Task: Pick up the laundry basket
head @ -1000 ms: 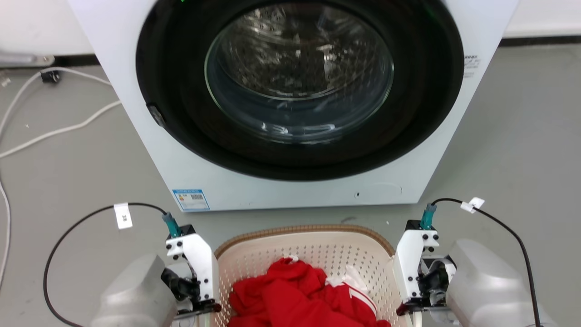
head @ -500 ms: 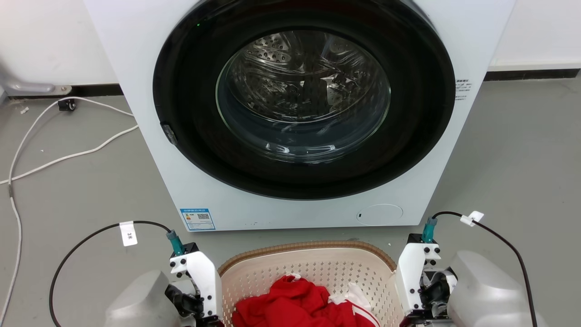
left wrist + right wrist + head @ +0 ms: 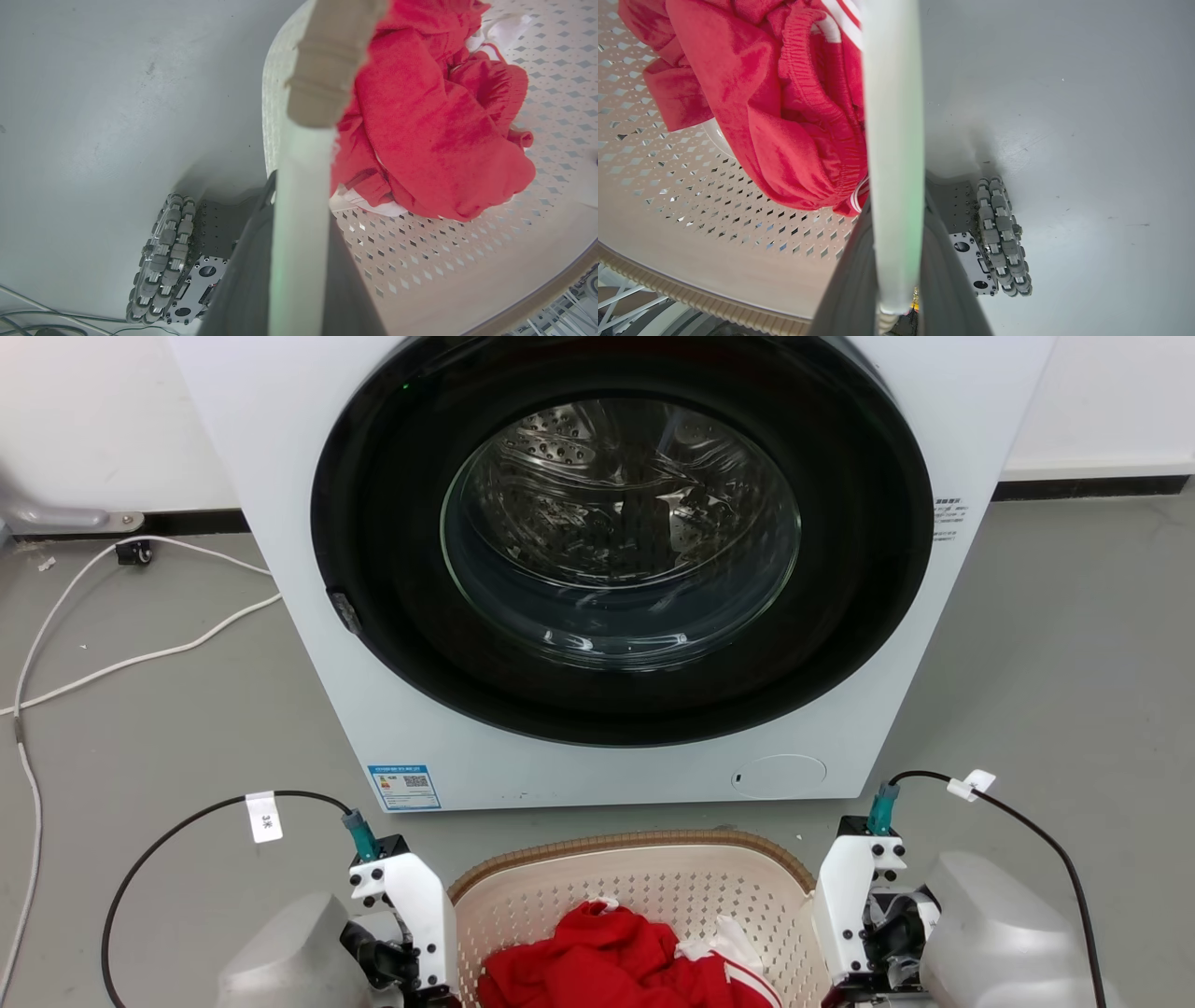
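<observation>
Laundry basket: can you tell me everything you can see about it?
The laundry basket is cream plastic with rounded corners, little holes all over its walls and floor, and a brown woven-looking rim. It is upright, just in front of the washer, with red clothes and something white inside. Its white side handles are gripped between dark fingers: the left tool on one, the right tool on the other.

Smooth grey floor (image 3: 1074,644), faintly scuffed. Standing on it near the back wall, a white washer (image 3: 560,775). To the left, loose white cables (image 3: 140,658) snaking across, beside a small black plug (image 3: 131,553). Just before the washer, the laundry basket (image 3: 579,896); whether touching the floor or clear of it, impossible to tell. Resting there too, roller-studded wheels (image 3: 163,252) of the robot's base.
</observation>
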